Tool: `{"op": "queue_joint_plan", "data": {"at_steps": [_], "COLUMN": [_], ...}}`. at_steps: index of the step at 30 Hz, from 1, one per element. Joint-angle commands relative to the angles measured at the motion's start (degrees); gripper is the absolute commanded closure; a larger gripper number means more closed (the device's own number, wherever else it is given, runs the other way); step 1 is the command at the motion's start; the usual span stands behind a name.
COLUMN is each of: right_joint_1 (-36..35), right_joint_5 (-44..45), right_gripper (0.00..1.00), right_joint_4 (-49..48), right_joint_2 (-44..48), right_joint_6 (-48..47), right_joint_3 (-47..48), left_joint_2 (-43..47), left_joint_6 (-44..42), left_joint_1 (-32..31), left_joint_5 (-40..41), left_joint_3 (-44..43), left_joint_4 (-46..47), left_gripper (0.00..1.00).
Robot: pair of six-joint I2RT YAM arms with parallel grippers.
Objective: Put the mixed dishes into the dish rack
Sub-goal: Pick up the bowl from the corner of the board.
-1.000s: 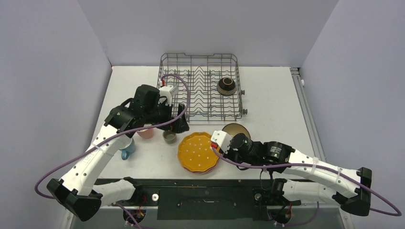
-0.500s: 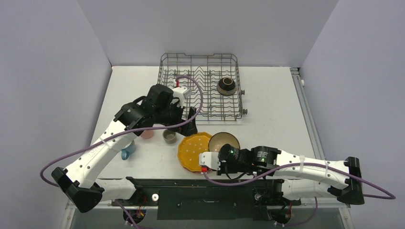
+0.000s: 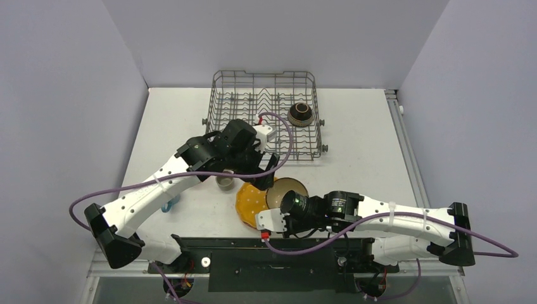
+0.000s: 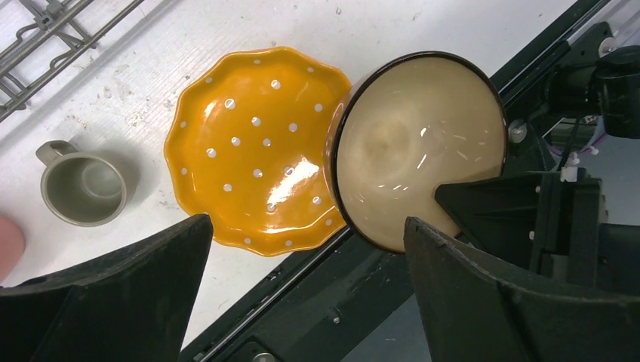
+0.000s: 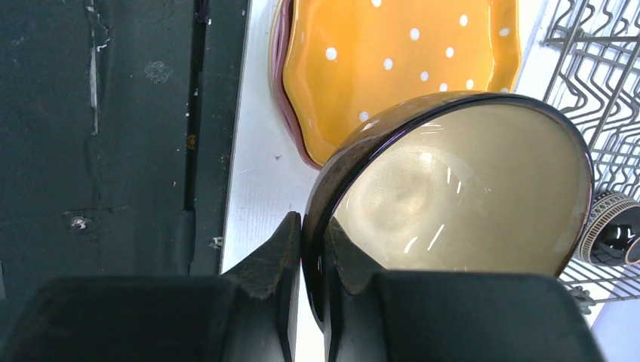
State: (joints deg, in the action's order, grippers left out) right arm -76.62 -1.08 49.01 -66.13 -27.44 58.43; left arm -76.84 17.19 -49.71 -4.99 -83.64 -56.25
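My right gripper [image 5: 313, 226] is shut on the rim of a dark brown bowl [image 5: 460, 196] with a cream inside, held tilted above the table's near edge. The bowl [image 3: 288, 191] overlaps the scalloped orange white-dotted plate [image 3: 252, 201]. My left gripper [image 4: 306, 230] is open and empty, hovering above the plate [image 4: 249, 151] and the bowl [image 4: 407, 143]. In the top view it [image 3: 269, 172] sits just in front of the grey wire dish rack [image 3: 253, 101]. A second dark bowl [image 3: 300, 114] stands in the rack. A grey-green cup [image 4: 83, 185] stands left of the plate.
A pink plate's rim [image 5: 283, 83] shows under the orange one. A blue mug [image 3: 168, 204] is partly hidden by the left arm. A pink cup's edge [image 4: 7, 241] shows beside the grey-green cup. The black front rail [image 3: 266, 253] runs just below the plates.
My right gripper has carried the brown bowl left, from beside the plate to over its right edge. My left arm has swung right, from the cups to above the plate and bowl.
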Motion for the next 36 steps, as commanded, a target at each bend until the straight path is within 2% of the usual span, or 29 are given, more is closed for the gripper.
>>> {"op": "queue_joint_plan", "data": {"at_steps": [1, 17, 25, 27, 36], "right_joint_1": [-0.81, -1.38, -1.75, -2.13, -3.00], "right_joint_5": [0.06, 0.14, 0.30, 0.57, 2.03], "right_gripper": [1.00, 1.00, 1.00, 1.00, 1.00], "right_joint_4": [-1.59, 1.23, 1.62, 1.50, 1.64], "right_joint_2": [-0.15, -0.97, 0.06, 0.42, 2.18], "right_joint_6": [-3.61, -5.35, -5.28, -4.98, -4.61], "right_joint_3": [4.92, 9.05, 9.33, 9.36, 8.18], "left_joint_2": [-1.21, -7.41, -9.51, -9.92, -12.03], "left_joint_6": [-1.51, -2.69, -2.69, -2.77, -2.86], "left_joint_1": [-1.42, -4.62, -4.87, -4.87, -4.89], "left_joint_5": [2.00, 2.43, 2.38, 1.70, -0.63], "left_joint_3": [-3.45, -3.42, -3.81, -3.55, -3.96], "left_joint_4": [-0.06, -1.41, -1.43, -1.08, -0.55], "left_gripper": [0.04, 0.04, 0.00, 0.05, 0.15]}}
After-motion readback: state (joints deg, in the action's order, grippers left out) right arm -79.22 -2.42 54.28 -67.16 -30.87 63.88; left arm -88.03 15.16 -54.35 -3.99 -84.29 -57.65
